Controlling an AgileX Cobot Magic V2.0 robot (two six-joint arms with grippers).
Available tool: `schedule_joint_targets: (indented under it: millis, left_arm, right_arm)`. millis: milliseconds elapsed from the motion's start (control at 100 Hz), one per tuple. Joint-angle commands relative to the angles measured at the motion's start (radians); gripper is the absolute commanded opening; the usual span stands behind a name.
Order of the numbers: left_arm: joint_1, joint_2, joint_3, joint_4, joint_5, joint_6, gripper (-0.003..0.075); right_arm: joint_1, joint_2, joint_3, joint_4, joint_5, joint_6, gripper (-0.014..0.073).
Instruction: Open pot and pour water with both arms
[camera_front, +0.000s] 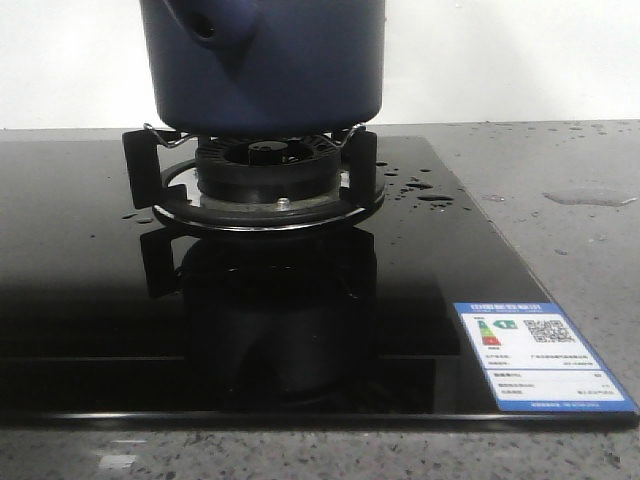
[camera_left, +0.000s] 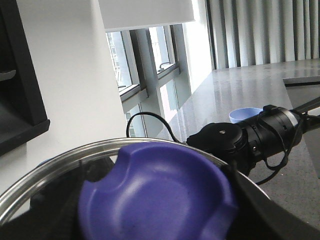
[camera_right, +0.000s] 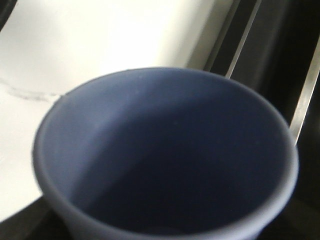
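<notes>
Navy-blue pot (camera_front: 262, 65) sitting on burner grate (camera_front: 255, 170) of black glass cooktop (camera_front: 90, 300).
Water (camera_front: 420, 190) beading on glass and pooling on grey tabletop (camera_front: 590, 197); glass lid (camera_left: 150, 195) filling left wrist view, blue cup's open mouth filling right; fingers' state: cannot tell, either arm.

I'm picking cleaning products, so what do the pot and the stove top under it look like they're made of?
The pot looks like matte coated or enamelled metal: its dark navy wall is smooth with only a soft sheen, though the base material can't be confirmed. The stove top looks like glossy black glass: it mirrors the burner sharply, and water beads on it.
</notes>
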Motion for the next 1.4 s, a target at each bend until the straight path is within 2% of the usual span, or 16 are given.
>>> schedule_joint_targets:
  millis: [0,60,130,230,390,550,660,870,1040,1160,1240,1390]
  left_arm:
    - [0.003,-0.02,-0.027,-0.116,-0.029,-0.007,0.0243]
    - [0.003,-0.02,-0.027,-0.116,-0.029,-0.007,0.0243]
    - [0.003,-0.02,-0.027,-0.116,-0.029,-0.007,0.0243]
    - [0.003,-0.02,-0.027,-0.116,-0.029,-0.007,0.0243]
    - [0.003,-0.02,-0.027,-0.116,-0.029,-0.007,0.0243]
    - [0.003,-0.02,-0.027,-0.116,-0.029,-0.007,0.0243]
    - [0.003,-0.02,-0.027,-0.116,-0.029,-0.007,0.0243]
    - [0.003,-0.02,-0.027,-0.116,-0.029,-0.007,0.0243]
    - [0.003,-0.016,-0.027,-0.116,-0.029,-0.007,0.0243]
    - [0.003,-0.012,-0.027,-0.11,-0.029,-0.007,0.0243]
    - [0.003,-0.01,-0.027,-0.11,-0.029,-0.007,0.0243]
    - [0.003,-0.01,-0.027,-0.11,-0.029,-0.007,0.0243]
  right_arm:
    - [0.0,-0.039,-0.038,-0.018,0.022,-0.001,0.0245]
    - [0.0,-0.039,-0.038,-0.002,0.022,0.003,0.0245]
    - [0.0,-0.039,-0.038,0.095,0.022,0.064,0.0245]
    - [0.0,-0.039,-0.038,0.288,0.053,0.236,0.0245]
    - [0.0,-0.06,-0.038,0.545,0.221,0.493,0.0245]
    - [-0.064,-0.141,0.006,0.736,0.226,0.56,0.0245]
    - [-0.169,-0.239,0.11,0.846,0.115,0.631,0.0245]
    - [-0.412,-0.401,0.439,0.902,-0.211,0.753,0.0245]
    - [-0.602,-0.432,0.746,0.99,-0.553,0.758,0.0245]
    - [-0.692,-0.41,0.914,1.085,-0.753,0.758,0.0245]
    - [-0.725,-0.384,0.982,1.101,-0.825,0.758,0.0245]
    - [-0.734,-0.351,1.02,1.101,-0.818,0.758,0.0245]
